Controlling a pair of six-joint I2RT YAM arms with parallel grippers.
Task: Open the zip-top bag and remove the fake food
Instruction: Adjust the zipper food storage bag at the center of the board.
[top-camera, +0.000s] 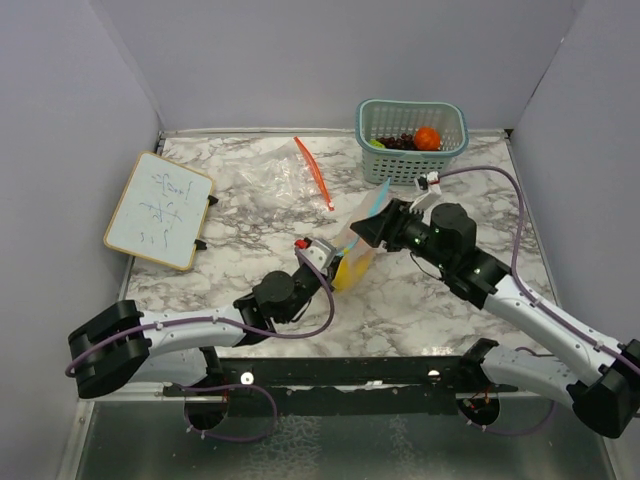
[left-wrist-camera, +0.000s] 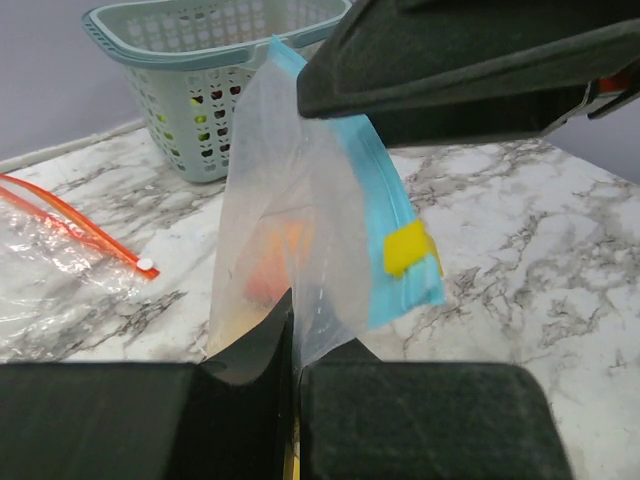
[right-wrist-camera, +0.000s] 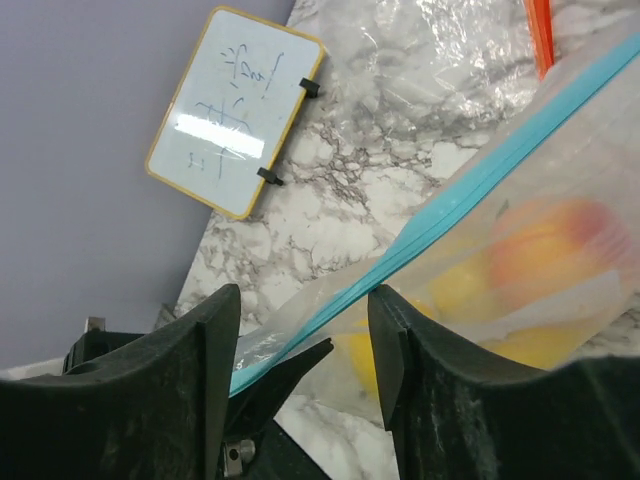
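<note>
1. Zip-top bag (left-wrist-camera: 290, 230) with a blue zip strip is held up over the middle of the table (top-camera: 420, 300), between both grippers.
2. Left gripper (left-wrist-camera: 295, 400) is pinched tight on the bag's lower film.
3. Right gripper (right-wrist-camera: 305, 300) straddles the blue strip with a gap showing; whether it grips cannot be told.
4. A pink-yellow peach (right-wrist-camera: 545, 250) and yellow pieces (right-wrist-camera: 455, 290) sit inside the bag.
5. The orange (top-camera: 427, 138) lies in the teal basket (top-camera: 412, 105) at the back.

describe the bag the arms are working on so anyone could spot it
On the marble table, nearer than the teal basket, a clear bag is pinched upright by the left fingers. Unlike the flat orange-zip bag, it has a blue zip with a yellow slider.
</note>
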